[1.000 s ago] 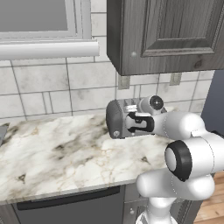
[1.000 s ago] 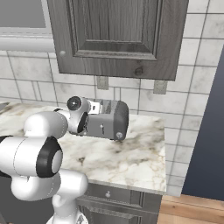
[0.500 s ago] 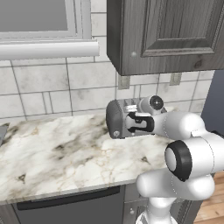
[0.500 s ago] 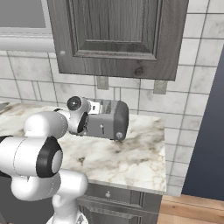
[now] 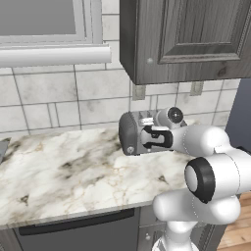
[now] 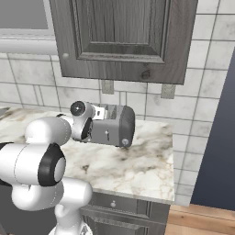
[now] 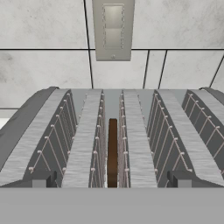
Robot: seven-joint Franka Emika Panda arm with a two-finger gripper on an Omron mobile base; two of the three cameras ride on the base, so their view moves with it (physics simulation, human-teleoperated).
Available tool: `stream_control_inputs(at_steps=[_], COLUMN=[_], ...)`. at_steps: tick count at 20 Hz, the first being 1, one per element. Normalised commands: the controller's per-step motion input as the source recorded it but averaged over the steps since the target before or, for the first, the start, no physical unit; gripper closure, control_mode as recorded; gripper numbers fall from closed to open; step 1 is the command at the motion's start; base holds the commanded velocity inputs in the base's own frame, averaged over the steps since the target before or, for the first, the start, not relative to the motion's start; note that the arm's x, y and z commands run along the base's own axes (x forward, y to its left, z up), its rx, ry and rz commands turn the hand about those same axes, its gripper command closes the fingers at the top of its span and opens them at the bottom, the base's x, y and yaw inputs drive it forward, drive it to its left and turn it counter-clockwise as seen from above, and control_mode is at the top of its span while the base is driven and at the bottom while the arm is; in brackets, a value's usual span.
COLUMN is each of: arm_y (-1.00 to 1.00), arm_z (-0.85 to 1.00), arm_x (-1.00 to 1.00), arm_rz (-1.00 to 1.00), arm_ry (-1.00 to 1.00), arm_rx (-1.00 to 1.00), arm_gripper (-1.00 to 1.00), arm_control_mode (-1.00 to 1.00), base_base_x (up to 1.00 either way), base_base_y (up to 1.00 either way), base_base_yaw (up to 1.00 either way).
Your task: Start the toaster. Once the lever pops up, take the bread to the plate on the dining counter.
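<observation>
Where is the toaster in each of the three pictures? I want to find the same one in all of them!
Left base view: the toaster sits right of the middle, on the marble worktop, partly behind the white arm.
Right base view: it sits at the middle, just right of the arm.
Hand view: it fills the lower half, seen from above, slots open.
Shared landmark: the grey wall outlet behind it.

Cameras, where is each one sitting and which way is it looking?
Left base view: behind the arm's left, looking forward and down at the toaster on the marble worktop; white arm lower right.
Right base view: behind its right, same toaster and worktop; arm lower left.
Hand view: on the hand, looking into the toaster's slots at the bread; finger tips at the bottom.
All share the toaster.
</observation>
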Motion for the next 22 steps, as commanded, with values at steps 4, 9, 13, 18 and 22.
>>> stream_control_inputs(at_steps=[4, 9, 13, 18, 22], arm_y=[0.0, 0.0, 0.0, 0.0, 0.0], arm_z=[0.0, 0.0, 0.0, 0.0, 0.0], arm_x=[0.0, 0.0, 0.0, 0.0, 0.0], arm_rz=[0.0, 0.0, 0.0, 0.0, 0.0], arm_ry=[0.0, 0.0, 0.0, 0.0, 0.0], arm_rx=[0.0, 0.0, 0.0, 0.0, 0.0], arm_gripper=[-1.0, -1.0, -1.0, -1.0, -1.0], arm_control_mode=[-1.0, -1.0, -1.0, -1.0, -1.0], base_base_x=[0.0, 0.0, 0.0, 0.0, 0.0], base_base_y=[0.0, 0.0, 0.0, 0.0, 0.0], base_base_yaw=[0.0, 0.0, 0.0, 0.0, 0.0])
